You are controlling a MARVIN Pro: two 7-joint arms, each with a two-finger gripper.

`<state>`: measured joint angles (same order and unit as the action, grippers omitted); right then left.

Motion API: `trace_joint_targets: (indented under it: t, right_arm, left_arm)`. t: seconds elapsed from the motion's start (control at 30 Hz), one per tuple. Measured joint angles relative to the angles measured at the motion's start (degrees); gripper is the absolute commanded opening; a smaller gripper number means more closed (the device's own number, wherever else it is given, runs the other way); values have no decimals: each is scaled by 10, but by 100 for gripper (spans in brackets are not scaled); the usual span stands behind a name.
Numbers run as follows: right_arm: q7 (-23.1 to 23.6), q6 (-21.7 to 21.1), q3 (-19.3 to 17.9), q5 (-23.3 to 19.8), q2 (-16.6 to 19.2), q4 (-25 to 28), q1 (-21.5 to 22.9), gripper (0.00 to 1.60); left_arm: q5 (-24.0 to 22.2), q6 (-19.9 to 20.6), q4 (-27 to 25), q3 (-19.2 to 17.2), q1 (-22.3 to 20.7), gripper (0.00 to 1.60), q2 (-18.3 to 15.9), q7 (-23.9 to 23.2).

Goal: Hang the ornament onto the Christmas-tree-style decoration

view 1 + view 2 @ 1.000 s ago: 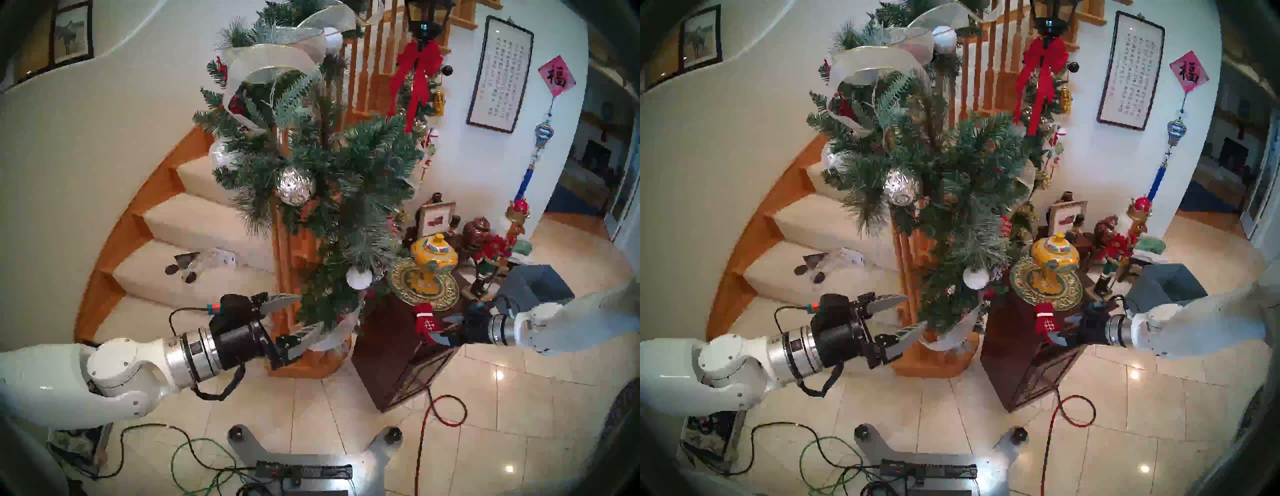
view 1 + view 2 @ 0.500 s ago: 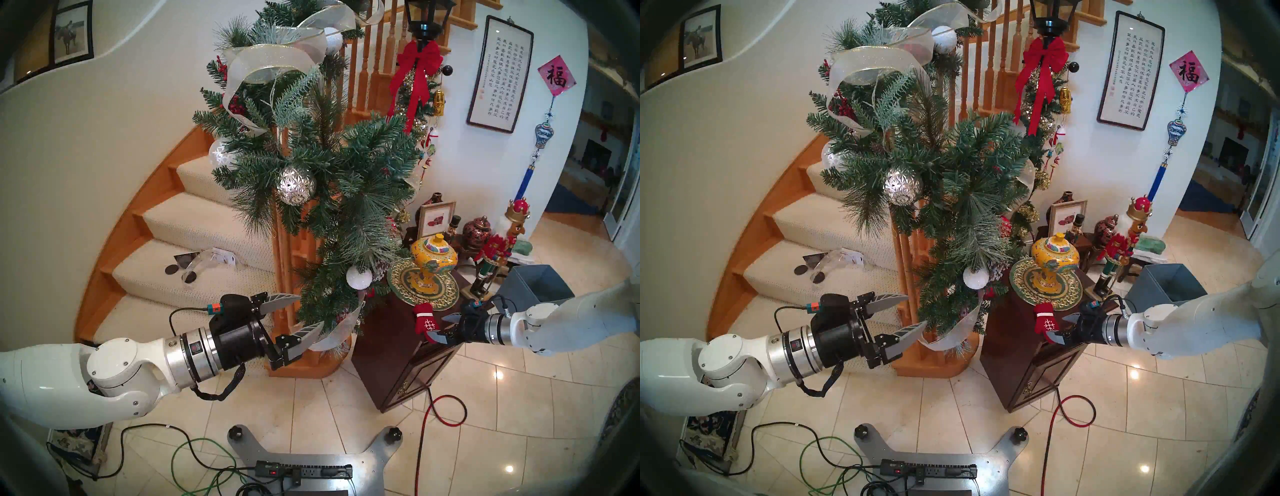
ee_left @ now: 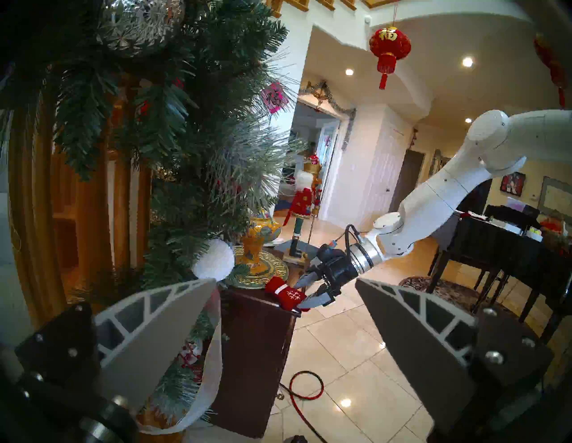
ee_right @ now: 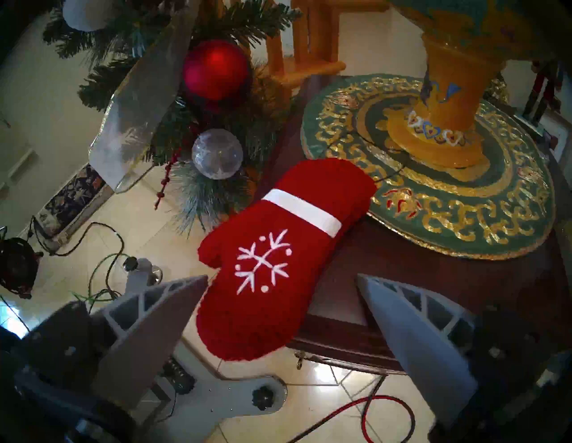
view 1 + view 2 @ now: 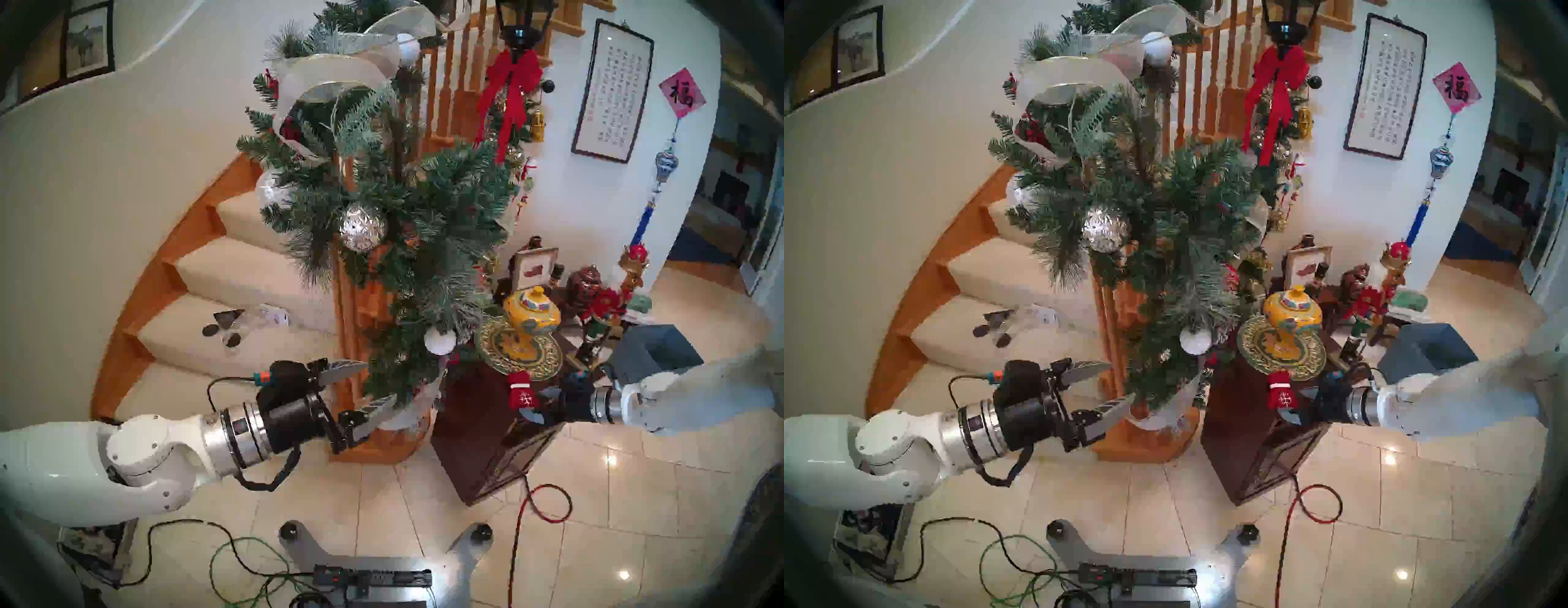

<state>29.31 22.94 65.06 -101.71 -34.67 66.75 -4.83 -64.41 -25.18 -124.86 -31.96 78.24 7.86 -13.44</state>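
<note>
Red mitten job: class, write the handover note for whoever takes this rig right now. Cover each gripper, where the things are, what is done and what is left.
Right gripper: open, one finger on each side of the red mitten, not closed on it.
Left gripper: open, empty, beside the lower end of the pine garland.
Mitten: lies on the dark wooden cabinet, fingertip end overhanging the edge, cuff against the green and gold plate.
Done: right gripper lined up on the mitten.
Left: close, lift, carry to the garland, hang it on a branch. The string loop is not clearly visible.
</note>
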Motion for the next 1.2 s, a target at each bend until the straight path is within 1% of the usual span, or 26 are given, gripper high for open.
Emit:
trace_joint_targets:
  t: [0.03,0.07,0.13,0.17,0.23,0.27,0.3,0.37,0.6,0.8,1.0,1.2]
  right_arm:
    - [1,-1,0,-1,-1,-1,0,127]
    - [1,-2,0,-2,-1,-2,0,109]
    - [2,-4,0,-3,-2,-3,0,80]
    - [2,-5,0,-3,-3,-3,0,72]
    - [3,-7,0,-4,-4,-3,0,46]
    - [4,-7,0,-4,-4,-3,0,40]
    - [4,-7,0,-4,-4,-3,1,20]
    - [4,-7,0,-4,-4,-2,2,0]
    - [-5,1,4,2,1,12,9,0]
    - [-20,8,20,21,10,34,23,0]
    - [-45,5,54,63,29,80,62,0]
    - [-53,5,74,97,55,113,92,0]
  left_arm:
    - [0,0,0,0,0,160,0,0]
    - [0,0,0,0,0,160,0,0]
    - [0,0,0,0,0,160,0,0]
    - [0,0,0,0,0,160,0,0]
    - [0,0,0,0,0,160,0,0]
    - [0,0,0,0,0,160,0,0]
    - [0,0,0,0,0,160,0,0]
    - [0,0,0,0,0,160,0,0]
    - [0,0,0,0,0,160,0,0]
    - [0,0,0,0,0,160,0,0]
    - [0,0,0,0,0,160,0,0]
    - [0,0,0,0,0,160,0,0]
